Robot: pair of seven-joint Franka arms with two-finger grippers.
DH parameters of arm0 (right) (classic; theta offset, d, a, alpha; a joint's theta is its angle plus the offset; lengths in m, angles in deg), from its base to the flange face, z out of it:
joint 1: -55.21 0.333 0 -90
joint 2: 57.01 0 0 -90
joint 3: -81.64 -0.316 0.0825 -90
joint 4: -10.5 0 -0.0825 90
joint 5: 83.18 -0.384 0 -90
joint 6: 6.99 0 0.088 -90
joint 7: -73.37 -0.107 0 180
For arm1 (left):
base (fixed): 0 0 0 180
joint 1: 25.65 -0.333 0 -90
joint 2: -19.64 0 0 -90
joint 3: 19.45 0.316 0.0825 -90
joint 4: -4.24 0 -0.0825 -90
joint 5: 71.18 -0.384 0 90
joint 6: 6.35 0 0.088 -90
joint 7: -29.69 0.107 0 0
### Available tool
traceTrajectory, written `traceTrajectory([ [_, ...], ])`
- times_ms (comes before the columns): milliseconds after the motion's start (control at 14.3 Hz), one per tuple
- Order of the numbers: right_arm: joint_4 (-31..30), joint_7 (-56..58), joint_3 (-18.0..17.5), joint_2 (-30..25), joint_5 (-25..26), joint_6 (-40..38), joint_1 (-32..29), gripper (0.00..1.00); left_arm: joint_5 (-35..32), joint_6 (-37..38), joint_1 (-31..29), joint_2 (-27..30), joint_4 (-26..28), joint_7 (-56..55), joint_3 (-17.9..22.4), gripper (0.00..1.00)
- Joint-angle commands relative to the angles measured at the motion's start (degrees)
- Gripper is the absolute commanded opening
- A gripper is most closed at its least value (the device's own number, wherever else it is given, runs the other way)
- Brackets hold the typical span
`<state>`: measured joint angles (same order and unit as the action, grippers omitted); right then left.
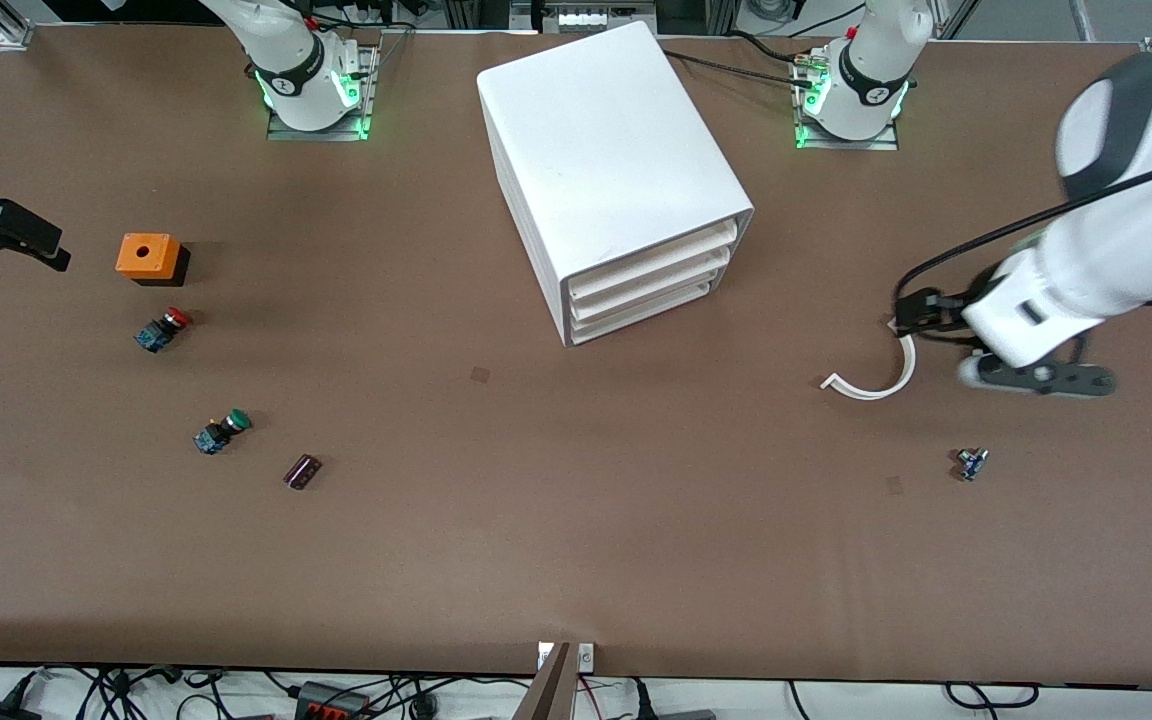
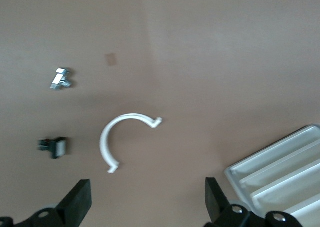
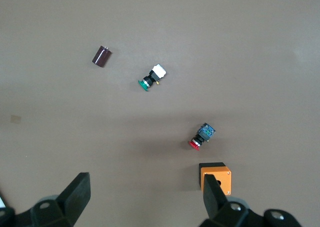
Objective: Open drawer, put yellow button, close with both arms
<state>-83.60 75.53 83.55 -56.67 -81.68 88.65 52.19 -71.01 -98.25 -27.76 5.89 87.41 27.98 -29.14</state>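
The white cabinet [image 1: 606,150] stands mid-table with all three drawers shut; the top drawer [image 1: 656,252] sits flush. No yellow cap shows, so the yellow button is hidden or out of view. A small dark button-like block [image 2: 54,147] lies by a white C-shaped ring [image 2: 125,142], and its cap colour cannot be told. My left gripper [image 1: 918,312] [image 2: 147,187] hangs open and empty over the table beside that ring, toward the left arm's end. My right gripper [image 1: 6,240] [image 3: 146,183] hangs open and empty at the right arm's end, beside an orange box [image 3: 216,177].
The orange box [image 1: 148,258], a red-capped button [image 1: 164,328], a green-capped button [image 1: 223,430] and a dark cylinder [image 1: 302,471] lie toward the right arm's end. The white ring [image 1: 876,378] and a small metal part [image 1: 971,463] lie toward the left arm's end.
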Motion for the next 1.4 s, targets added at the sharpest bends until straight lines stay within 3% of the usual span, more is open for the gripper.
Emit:
traceTrajectory([
  [0, -0.56, 0.05, -0.5, -0.69, 0.7, 0.17, -0.68, 1.0, -0.26, -0.21, 0.71, 10.47, 9.18, 5.4, 4.66, 1.0],
  [279, 0.23, 0.13, -0.5, -0.69, 0.88, -0.18, -0.68, 1.0, 1.24, -1.88, 0.79, 15.93, 15.87, 8.24, 5.73, 1.0],
  [1326, 0.14, 0.04, -0.59, -0.17, 0.53, -0.27, -0.5, 1.0, 1.59, -0.92, 1.32, 17.09, 13.77, 4.17, 3.18, 1.0],
])
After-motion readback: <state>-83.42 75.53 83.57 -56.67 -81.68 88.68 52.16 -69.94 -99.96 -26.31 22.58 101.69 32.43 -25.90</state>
